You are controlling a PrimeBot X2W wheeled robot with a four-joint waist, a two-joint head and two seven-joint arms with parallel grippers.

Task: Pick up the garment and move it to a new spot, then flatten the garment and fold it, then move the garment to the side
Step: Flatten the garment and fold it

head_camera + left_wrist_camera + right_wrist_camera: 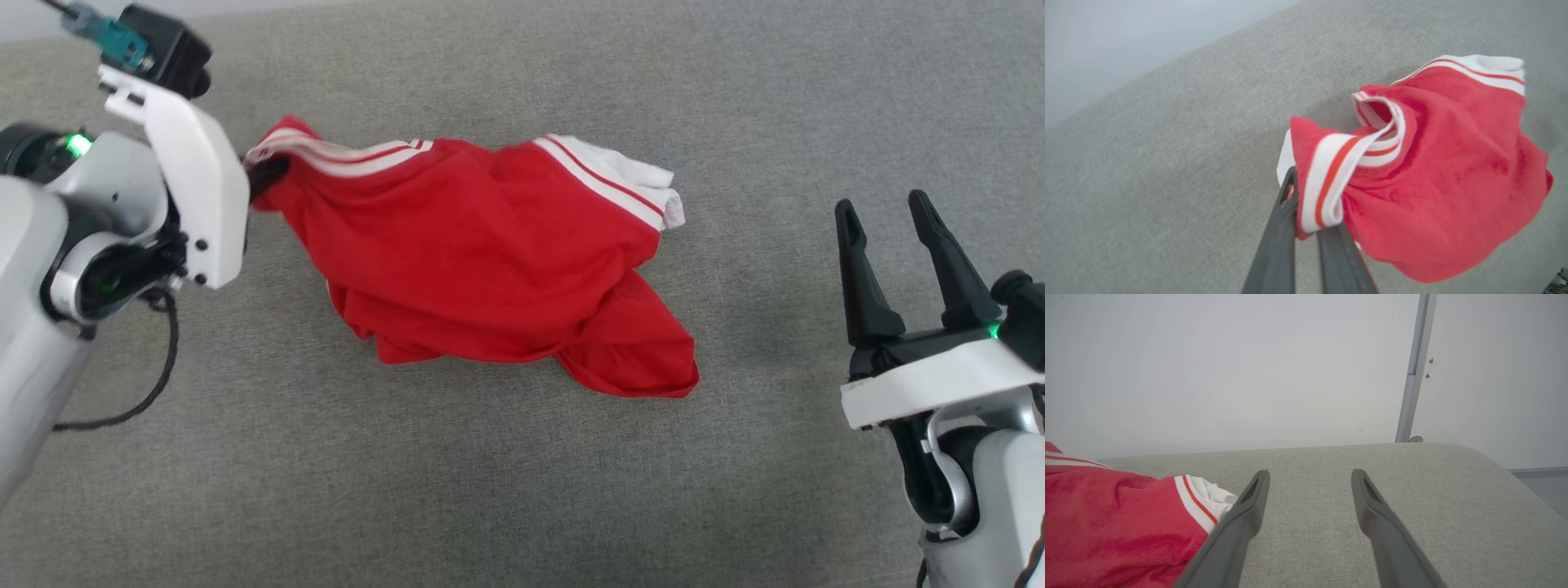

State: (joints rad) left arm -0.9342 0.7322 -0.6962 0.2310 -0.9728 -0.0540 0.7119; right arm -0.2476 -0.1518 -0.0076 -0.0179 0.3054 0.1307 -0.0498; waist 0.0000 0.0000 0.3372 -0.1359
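We note left tool (265,173) clamped on shirt (490,253) at its striped trim (1327,179); shirt stretches from there toward the right edge of the table (522,490), where right tool (886,208) gapes (nearer the white sleeve (645,175)).

A worktop (522,490) covered in grey woven fabric is spreading across the head view. Soft, even light is falling on it. In the right wrist view its far right corner is curving round, and a pale wall (1208,367) is rising behind the far edge. A narrow pale grey strip (1414,367) is running up that wall, with a small round fitting (1416,438) sitting at its foot. A grey ledge (1539,472) is running along the wall beyond the right edge.
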